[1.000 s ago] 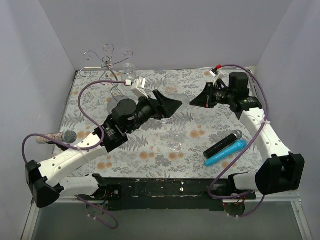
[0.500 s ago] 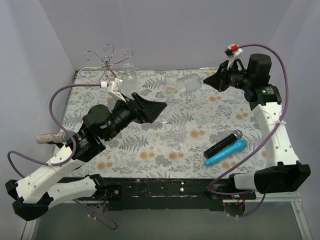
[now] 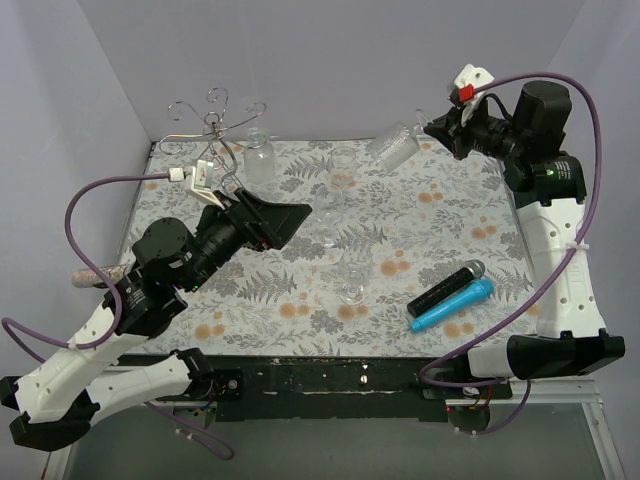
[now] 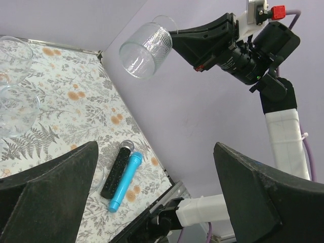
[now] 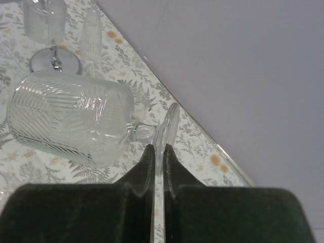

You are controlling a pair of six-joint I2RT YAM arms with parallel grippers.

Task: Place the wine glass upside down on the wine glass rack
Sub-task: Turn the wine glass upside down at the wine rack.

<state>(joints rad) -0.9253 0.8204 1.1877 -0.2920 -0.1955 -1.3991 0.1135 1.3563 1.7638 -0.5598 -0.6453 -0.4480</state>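
Note:
My right gripper [image 3: 432, 128] is shut on the thin round foot of a clear patterned wine glass [image 3: 395, 145]. It holds the glass on its side, high above the table's back right, bowl pointing left. In the right wrist view the pads [image 5: 147, 162] pinch the foot and the bowl [image 5: 71, 124] lies to the left. The glass also shows in the left wrist view [image 4: 147, 48]. The silver wire wine glass rack [image 3: 213, 125] stands at the back left, its base hidden behind my left arm. My left gripper [image 3: 298, 212] is open and empty, raised over the table's middle left.
Another clear glass hangs upside down from the rack, and others stand on the floral mat: one at the back middle [image 3: 345, 185] and one near the centre [image 3: 350, 275]. A black microphone [image 3: 447, 285] and a blue one [image 3: 452, 305] lie at the front right. Another microphone handle [image 3: 95, 275] lies at the left edge.
My right gripper has carried the glass further up and toward the back right. My left arm has moved left and up, still open.

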